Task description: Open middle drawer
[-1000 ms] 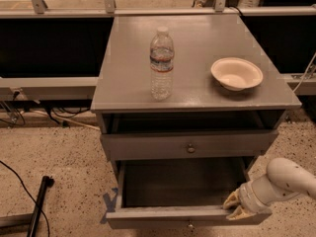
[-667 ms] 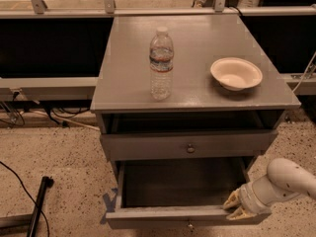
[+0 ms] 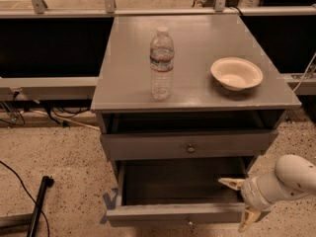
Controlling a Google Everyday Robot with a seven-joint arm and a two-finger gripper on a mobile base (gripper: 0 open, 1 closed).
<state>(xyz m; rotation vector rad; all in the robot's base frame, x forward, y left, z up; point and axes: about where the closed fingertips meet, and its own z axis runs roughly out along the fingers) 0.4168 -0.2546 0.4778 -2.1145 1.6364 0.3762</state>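
The gray cabinet (image 3: pixel 197 90) has its middle drawer (image 3: pixel 173 214) pulled well out, showing a dark empty inside; its small round knob (image 3: pixel 188 223) sits at the bottom edge of the view. The top drawer (image 3: pixel 148 145) with its knob (image 3: pixel 190 148) is above it, with a dark gap under the cabinet top. The lowest drawer is out of view. My gripper (image 3: pixel 240 202) is at the right end of the middle drawer's front. It is open, with one finger (image 3: pixel 231 182) inside the drawer and the other (image 3: pixel 248 219) outside the front.
A clear water bottle (image 3: pixel 161 63) and a beige bowl (image 3: pixel 236 73) stand on the cabinet top. A black pole (image 3: pixel 37 206) and cables (image 3: pixel 15 174) lie on the speckled floor at left. A low rail and dark panels (image 3: pixel 49 46) run behind the cabinet.
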